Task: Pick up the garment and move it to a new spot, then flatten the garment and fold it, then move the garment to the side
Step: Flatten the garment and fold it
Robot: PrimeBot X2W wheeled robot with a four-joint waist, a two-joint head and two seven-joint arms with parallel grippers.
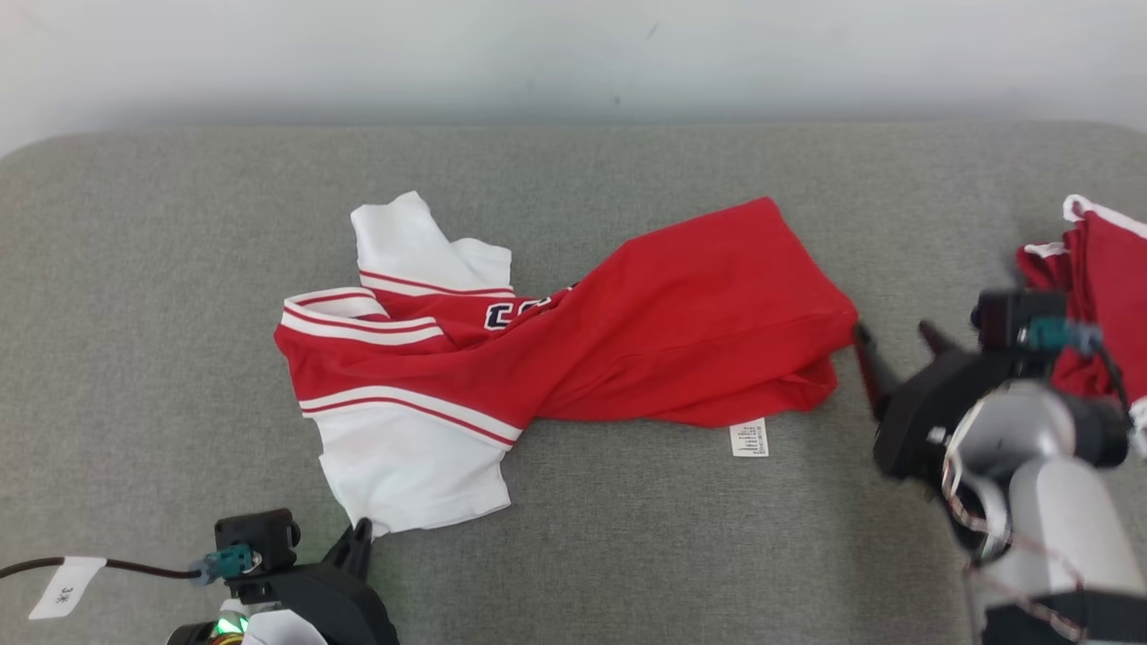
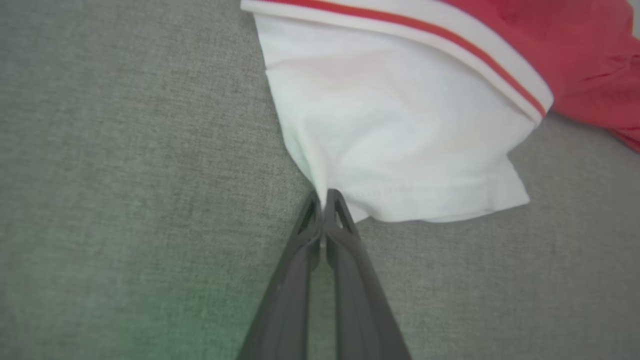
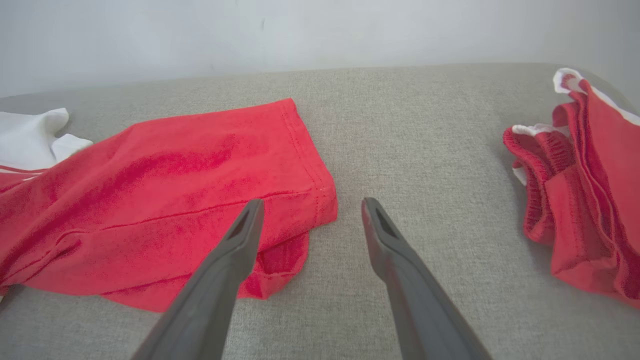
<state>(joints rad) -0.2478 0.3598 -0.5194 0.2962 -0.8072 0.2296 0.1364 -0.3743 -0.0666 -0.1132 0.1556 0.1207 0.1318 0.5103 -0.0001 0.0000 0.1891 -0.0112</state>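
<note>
A red and white garment [image 1: 573, 340] lies twisted across the middle of the grey cushioned surface [image 1: 179, 224]. Its white sleeve [image 2: 400, 135] points toward the near left edge. My left gripper [image 2: 325, 196] is shut on the lower corner of that sleeve, and its tip [image 1: 360, 530] shows at the bottom left of the head view. My right gripper [image 3: 311, 207] stands open just right of the garment's red hem [image 3: 305, 165], with one finger over the cloth. In the head view the right gripper [image 1: 896, 333] sits beside the hem's right corner.
A second red garment with white trim [image 1: 1098, 287] lies bunched at the right edge, also seen as a red pile [image 3: 575, 190] in the right wrist view. A white label [image 1: 749, 438] hangs below the hem. A pale wall [image 1: 573, 54] backs the surface.
</note>
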